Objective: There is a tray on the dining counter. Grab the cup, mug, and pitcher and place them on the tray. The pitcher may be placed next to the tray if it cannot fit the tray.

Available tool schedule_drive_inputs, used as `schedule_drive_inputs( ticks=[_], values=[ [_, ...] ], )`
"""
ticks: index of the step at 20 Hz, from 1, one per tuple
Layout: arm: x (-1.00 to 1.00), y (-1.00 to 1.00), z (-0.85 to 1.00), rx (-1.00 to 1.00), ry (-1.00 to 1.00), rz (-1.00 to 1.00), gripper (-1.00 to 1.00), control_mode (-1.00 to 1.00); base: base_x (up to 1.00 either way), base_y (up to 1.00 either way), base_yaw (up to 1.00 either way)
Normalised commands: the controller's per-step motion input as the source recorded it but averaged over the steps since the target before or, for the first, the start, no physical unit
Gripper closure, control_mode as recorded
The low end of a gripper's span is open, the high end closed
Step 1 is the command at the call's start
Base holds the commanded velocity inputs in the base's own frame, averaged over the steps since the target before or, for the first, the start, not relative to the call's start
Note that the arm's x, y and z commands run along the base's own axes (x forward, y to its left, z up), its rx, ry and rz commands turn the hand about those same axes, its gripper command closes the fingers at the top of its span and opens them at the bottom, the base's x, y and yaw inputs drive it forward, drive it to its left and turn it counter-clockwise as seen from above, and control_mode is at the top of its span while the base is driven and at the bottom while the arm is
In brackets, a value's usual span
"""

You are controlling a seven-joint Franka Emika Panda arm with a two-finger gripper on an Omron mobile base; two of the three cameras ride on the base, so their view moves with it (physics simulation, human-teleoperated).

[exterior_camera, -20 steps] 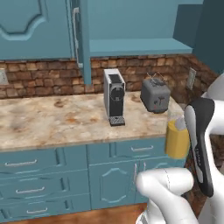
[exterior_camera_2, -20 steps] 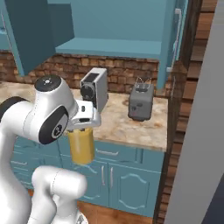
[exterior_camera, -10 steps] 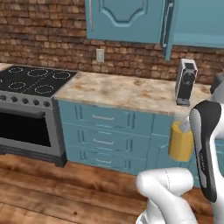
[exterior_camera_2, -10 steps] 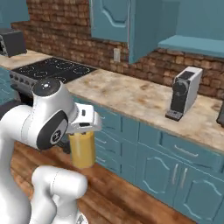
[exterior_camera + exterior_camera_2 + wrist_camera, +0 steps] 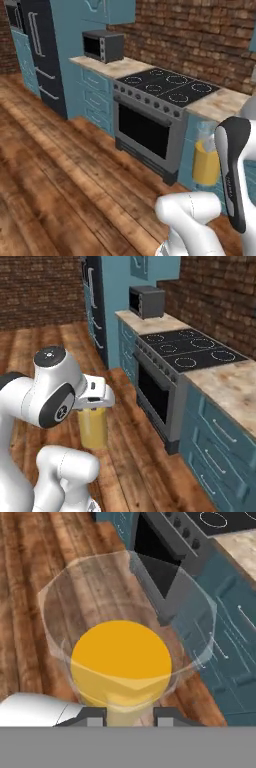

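Observation:
My gripper (image 5: 129, 714) is shut on the pitcher (image 5: 122, 657), a clear glass vessel with orange-yellow liquid in it. I hold it upright in the air, close to my body. In the right base view the pitcher (image 5: 94, 428) hangs below the white hand (image 5: 95, 400), above the wooden floor. From the left base view the pitcher (image 5: 206, 162) shows just left of my forearm, in front of the blue cabinets. The tray, the dining counter, the cup and the mug are out of view.
A stove with a black cooktop (image 5: 165, 90) and an oven door (image 5: 142, 132) stands ahead, between blue cabinets with stone tops. A microwave (image 5: 102, 46) sits on the counter further left, beside a tall dark fridge (image 5: 45, 55). Open wooden floor (image 5: 55, 190) lies to the left.
The base has turned, so the whole scene has swept from the coffee machine and toaster, past the stove, to the fridge. The pitcher stays gripped in the same place by my body.

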Motion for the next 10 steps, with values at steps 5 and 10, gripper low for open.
schedule_drive_inputs(
  ticks=[5, 10],
  values=[
    [0.0, 0.0, 0.0, 0.0, 0.0, 0.0, 1.0, 1.0, 1.0, -0.04, 0.65],
    [0.0, 0.0, 0.0, 0.0, 0.0, 0.0, 1.0, 1.0, 1.0, -0.13, 0.48]
  ],
)
